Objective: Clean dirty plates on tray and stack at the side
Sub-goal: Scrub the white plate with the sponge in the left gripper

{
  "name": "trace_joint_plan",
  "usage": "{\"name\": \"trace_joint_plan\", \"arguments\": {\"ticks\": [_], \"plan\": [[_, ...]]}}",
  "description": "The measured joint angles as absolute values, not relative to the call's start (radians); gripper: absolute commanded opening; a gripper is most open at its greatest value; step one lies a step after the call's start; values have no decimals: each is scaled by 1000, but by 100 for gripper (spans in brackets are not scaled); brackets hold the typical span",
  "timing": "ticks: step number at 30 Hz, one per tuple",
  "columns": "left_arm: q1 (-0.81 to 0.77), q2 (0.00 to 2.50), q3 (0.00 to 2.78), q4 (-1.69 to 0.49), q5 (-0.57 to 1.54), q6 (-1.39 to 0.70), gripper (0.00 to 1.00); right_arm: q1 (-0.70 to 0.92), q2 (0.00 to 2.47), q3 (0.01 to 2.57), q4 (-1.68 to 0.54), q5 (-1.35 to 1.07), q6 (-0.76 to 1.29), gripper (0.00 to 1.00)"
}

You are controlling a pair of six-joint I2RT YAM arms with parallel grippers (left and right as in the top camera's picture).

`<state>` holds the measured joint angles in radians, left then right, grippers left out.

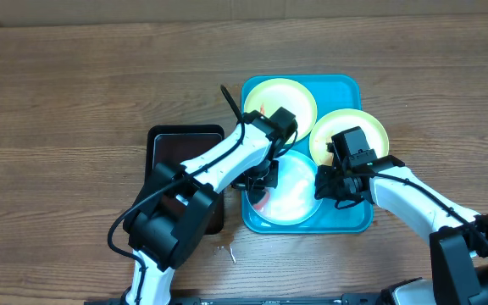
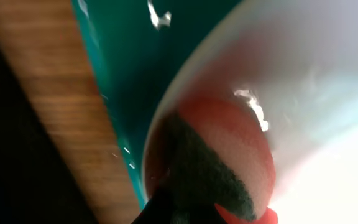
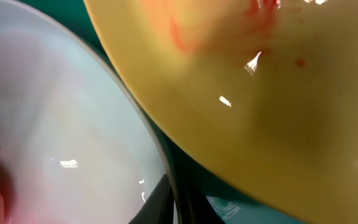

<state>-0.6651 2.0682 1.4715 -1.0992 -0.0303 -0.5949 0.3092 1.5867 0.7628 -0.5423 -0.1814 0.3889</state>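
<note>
The turquoise tray [image 1: 346, 85] holds two pale yellow-green plates, one at its far left [image 1: 282, 97] and one at its far right [image 1: 358, 127], and a white plate [image 1: 291, 195] at the front. My left gripper [image 1: 265, 176] is shut on a dark green and red sponge [image 2: 210, 174], pressed on a red sauce smear [image 2: 229, 130] at the white plate's left edge [image 2: 316, 93]. My right gripper [image 1: 324, 188] is shut on the white plate's right rim [image 3: 61, 124]. The sauce-stained yellow-green plate [image 3: 260, 93] is right beside it.
A smaller black tray [image 1: 185, 140] lies left of the turquoise tray, partly under my left arm. A small pale scrap [image 1: 227, 250] lies on the wooden table [image 1: 74, 102] near the front. The turquoise tray's floor shows in the left wrist view [image 2: 129, 62].
</note>
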Motion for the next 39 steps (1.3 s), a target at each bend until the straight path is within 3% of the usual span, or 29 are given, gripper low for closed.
{"name": "trace_joint_plan", "arguments": {"ticks": [6, 15, 25, 30, 39], "plan": [[-664, 2068, 1493, -1028, -37, -593, 4, 309, 1587, 763, -541, -183, 389, 7], [-661, 2077, 1493, -867, 244, -566, 4, 310, 1587, 763, -540, -183, 389, 7], [-666, 2141, 1501, -868, 479, -547, 4, 308, 1587, 763, -547, -171, 389, 7], [-668, 2138, 1502, -937, 448, -543, 4, 308, 1586, 763, -547, -171, 389, 7], [-632, 2093, 1501, -1082, 145, -543, 4, 308, 1586, 763, -547, -171, 389, 7]]}}
